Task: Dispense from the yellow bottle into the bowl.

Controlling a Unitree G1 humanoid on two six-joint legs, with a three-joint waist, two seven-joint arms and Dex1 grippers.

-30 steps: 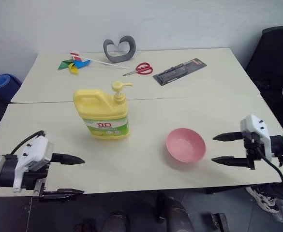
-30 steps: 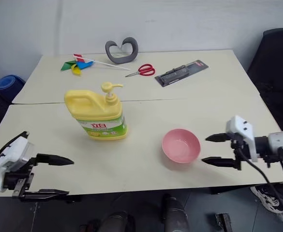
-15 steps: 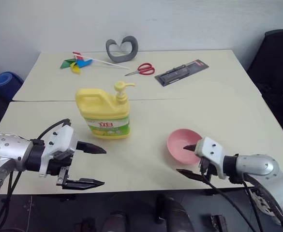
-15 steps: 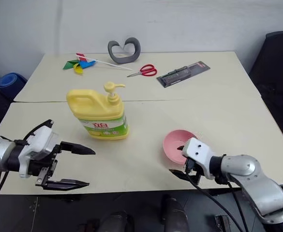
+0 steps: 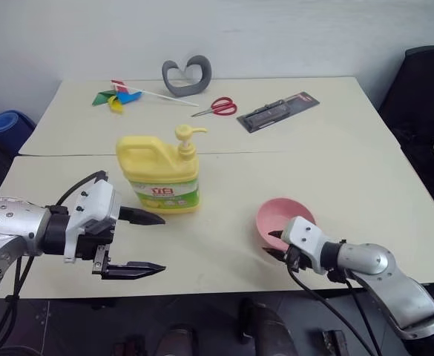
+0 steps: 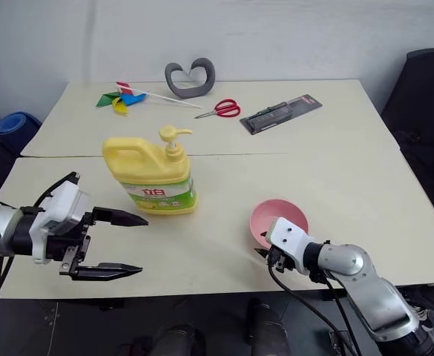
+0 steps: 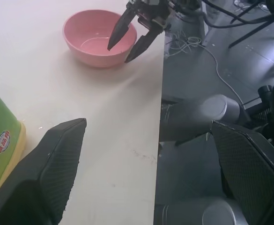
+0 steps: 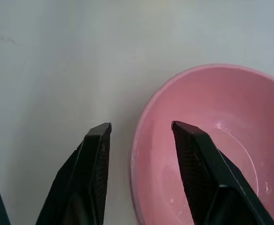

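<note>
Pink bowl [image 8: 207, 140], right gripper [image 8: 141, 131] straddling rim (unclamped)

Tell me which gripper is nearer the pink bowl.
The right gripper is nearer: its fingers straddle the pink bowl's near rim, one inside, one outside. The left gripper hangs open far across the table, in front of the yellow bottle.

You can make out red characters on the green-and-white label of the yellow bottle [image 5: 158, 175], though they are too small to read with certainty. In your left wrist view the label's edge shows small round red marks, also unreadable. The dark packaged item [image 5: 276, 110] at the far side of the table carries print you cannot read.
</note>
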